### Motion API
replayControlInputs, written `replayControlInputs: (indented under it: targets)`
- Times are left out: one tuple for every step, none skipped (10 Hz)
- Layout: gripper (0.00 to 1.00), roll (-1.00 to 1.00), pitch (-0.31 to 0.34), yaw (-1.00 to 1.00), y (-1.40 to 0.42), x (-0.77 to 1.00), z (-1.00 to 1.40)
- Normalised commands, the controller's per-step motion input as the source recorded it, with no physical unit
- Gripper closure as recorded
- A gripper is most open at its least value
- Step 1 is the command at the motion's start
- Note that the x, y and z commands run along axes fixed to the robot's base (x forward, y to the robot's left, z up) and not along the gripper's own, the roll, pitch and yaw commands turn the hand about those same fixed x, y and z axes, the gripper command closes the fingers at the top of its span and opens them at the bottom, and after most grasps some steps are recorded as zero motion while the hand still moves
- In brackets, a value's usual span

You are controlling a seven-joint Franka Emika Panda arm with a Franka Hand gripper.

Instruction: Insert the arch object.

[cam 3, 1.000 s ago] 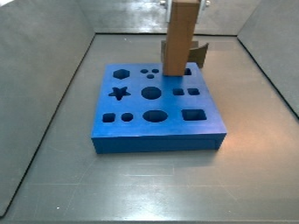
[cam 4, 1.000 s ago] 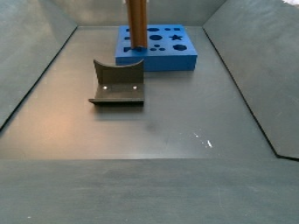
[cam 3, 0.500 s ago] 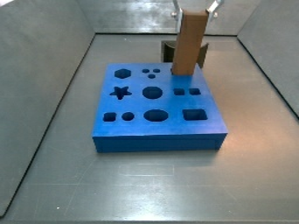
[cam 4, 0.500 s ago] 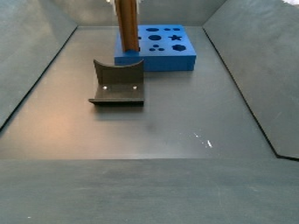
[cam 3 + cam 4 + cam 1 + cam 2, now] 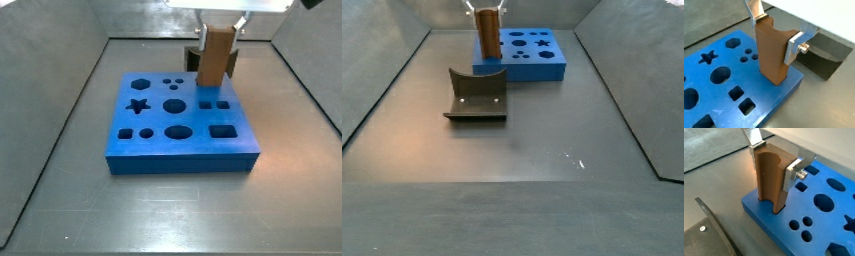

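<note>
Arch object (image 5: 773, 54) stands upright at a corner of the blue board (image 5: 724, 85), pinched between the gripper's (image 5: 775, 33) silver fingers (image 5: 795, 47).
Its lower end sits at the board's edge nearest the dark fixture (image 5: 476, 96); a wrist view shows a curved groove down one face (image 5: 769, 175).

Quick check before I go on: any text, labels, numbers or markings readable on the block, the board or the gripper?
None can be read in any view.
Wooden block: plain.
Blue board: only cut-out shapes, no text.
Gripper, closed on the block above the board: bare metal, no markings.
Dark grey piece: no label.
</note>
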Motion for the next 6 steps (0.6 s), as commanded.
replayControlInputs:
  targets:
    - [1.0,0.0,0.0,-0.13,-0.02,0.15,-0.14]
    - [1.0,0.0,-0.01,-0.21,-0.03,0.13,-0.21]
    - [1.0,-0.01,-0.046,-0.31,0.0,0.04,-0.3]
    - [1.0,0.0,-0.046,-0.27,0.0,0.0,-0.21]
    - [1.0,-0.06,-0.019,-0.03,0.06,0.0,0.0]
    - [1.0,-0.01,0.0,0.0,0.0,0.0,0.0]
